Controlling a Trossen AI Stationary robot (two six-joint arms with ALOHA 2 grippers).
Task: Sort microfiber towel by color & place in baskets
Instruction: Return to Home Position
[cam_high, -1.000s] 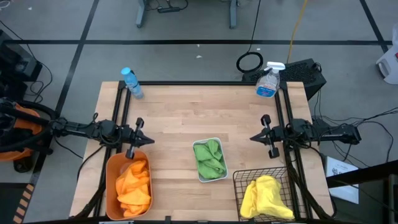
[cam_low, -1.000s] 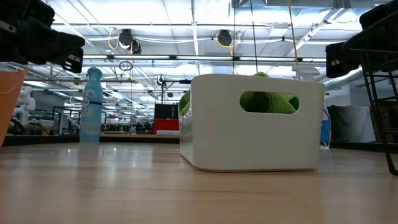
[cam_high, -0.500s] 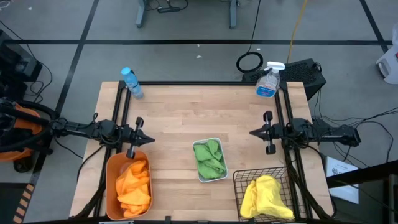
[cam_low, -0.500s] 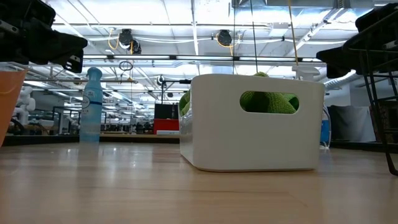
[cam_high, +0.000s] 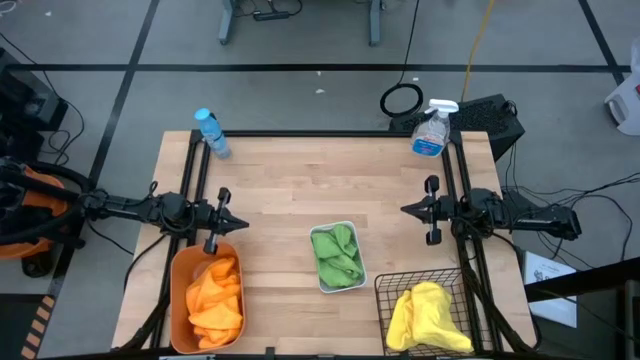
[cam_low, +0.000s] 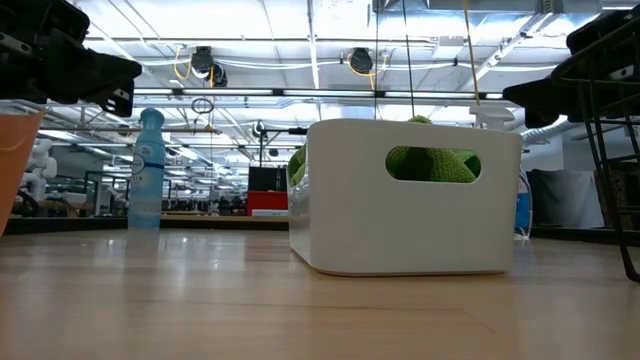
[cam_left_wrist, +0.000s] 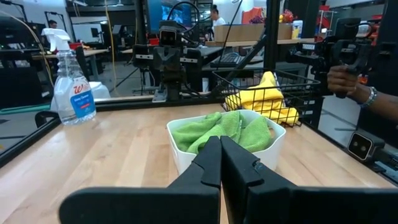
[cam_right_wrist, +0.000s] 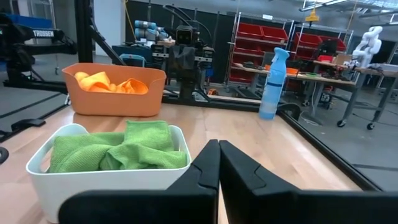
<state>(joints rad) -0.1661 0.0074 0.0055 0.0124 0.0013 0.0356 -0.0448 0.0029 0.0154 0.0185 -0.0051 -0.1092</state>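
Three baskets stand along the table's near edge. The orange tub (cam_high: 180, 300) at the left holds orange towels (cam_high: 216, 297). In the middle, the white bin (cam_high: 349, 285) holds green towels (cam_high: 337, 255). The black wire basket (cam_high: 392, 292) at the right holds a yellow towel (cam_high: 425, 315). My left gripper (cam_high: 243, 226) hovers shut and level just beyond the orange tub, pointing toward the table's middle. My right gripper (cam_high: 403, 210) hovers shut and level beyond the wire basket, pointing at the left one. Both hold nothing, and their shut fingers show in the left wrist view (cam_left_wrist: 220, 140) and the right wrist view (cam_right_wrist: 219, 144).
A blue bottle (cam_high: 211, 133) stands at the far left corner and a spray bottle (cam_high: 431, 130) at the far right corner. Bare wood (cam_high: 320, 185) lies between the grippers and toward the far edge. A person's hand (cam_left_wrist: 345, 78) shows beyond the table's near edge.
My right gripper has swung a little toward the table's far edge and turned slightly, staying shut and level. The baskets and towels have not moved.
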